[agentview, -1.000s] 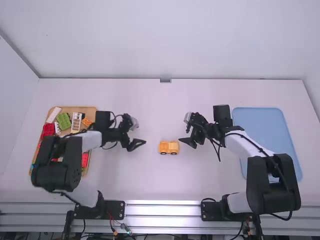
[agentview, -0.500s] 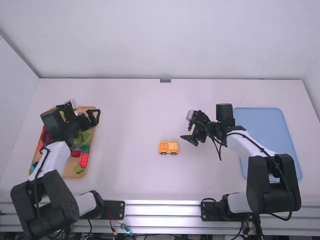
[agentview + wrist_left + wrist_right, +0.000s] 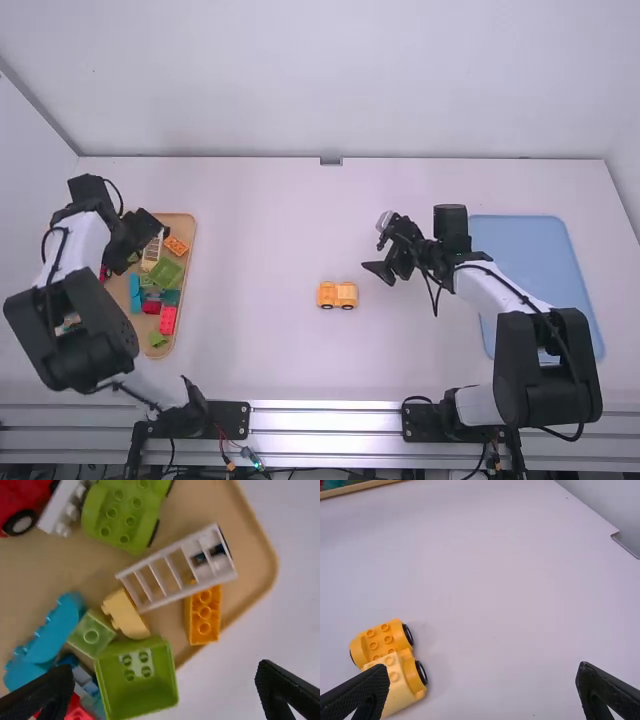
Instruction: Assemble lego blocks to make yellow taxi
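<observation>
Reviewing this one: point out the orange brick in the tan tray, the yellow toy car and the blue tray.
Orange brick [image 3: 205, 613]: left wrist view, on a stud.
Yellow toy car [image 3: 380, 639]: right wrist view, on its studded top.
Blue tray [image 3: 525, 250]: high view, on its floor.

One blue tray [image 3: 520, 235], one tan tray [image 3: 195, 510], two arms [image 3: 490, 285], one yellow vehicle [image 3: 345, 295]
The tan tray held one white frame [image 3: 187, 591], one orange brick [image 3: 205, 612], one cream brick [image 3: 125, 612], one open green box [image 3: 155, 692], one white studded brick [image 3: 62, 505] and one red wheeled piece [image 3: 30, 495]; others were too hidden to count
</observation>
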Robot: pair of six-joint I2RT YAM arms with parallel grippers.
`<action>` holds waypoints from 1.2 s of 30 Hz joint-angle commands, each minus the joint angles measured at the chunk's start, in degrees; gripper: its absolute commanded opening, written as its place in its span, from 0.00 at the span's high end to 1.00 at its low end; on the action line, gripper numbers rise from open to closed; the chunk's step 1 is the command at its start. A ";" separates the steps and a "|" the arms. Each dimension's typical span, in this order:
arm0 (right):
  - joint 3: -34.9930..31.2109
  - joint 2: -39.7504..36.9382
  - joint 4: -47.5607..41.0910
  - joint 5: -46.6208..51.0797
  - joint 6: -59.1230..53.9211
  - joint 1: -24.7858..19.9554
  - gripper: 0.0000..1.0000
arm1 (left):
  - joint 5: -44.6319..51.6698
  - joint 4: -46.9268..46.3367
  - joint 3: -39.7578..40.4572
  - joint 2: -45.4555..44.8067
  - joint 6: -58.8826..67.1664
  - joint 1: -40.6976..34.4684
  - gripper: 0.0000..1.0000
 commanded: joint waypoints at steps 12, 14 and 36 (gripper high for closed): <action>0.11 -0.37 0.70 0.04 2.89 -0.07 0.01 | -0.39 -3.48 9.51 12.09 -1.05 -0.15 0.01; 0.11 -0.37 0.68 0.02 2.86 -0.04 0.01 | -1.36 -3.54 9.25 12.09 -1.03 -0.13 0.01; 0.22 -0.37 2.36 0.26 5.27 0.00 0.02 | -5.57 -1.36 3.41 12.11 -8.79 -0.20 0.44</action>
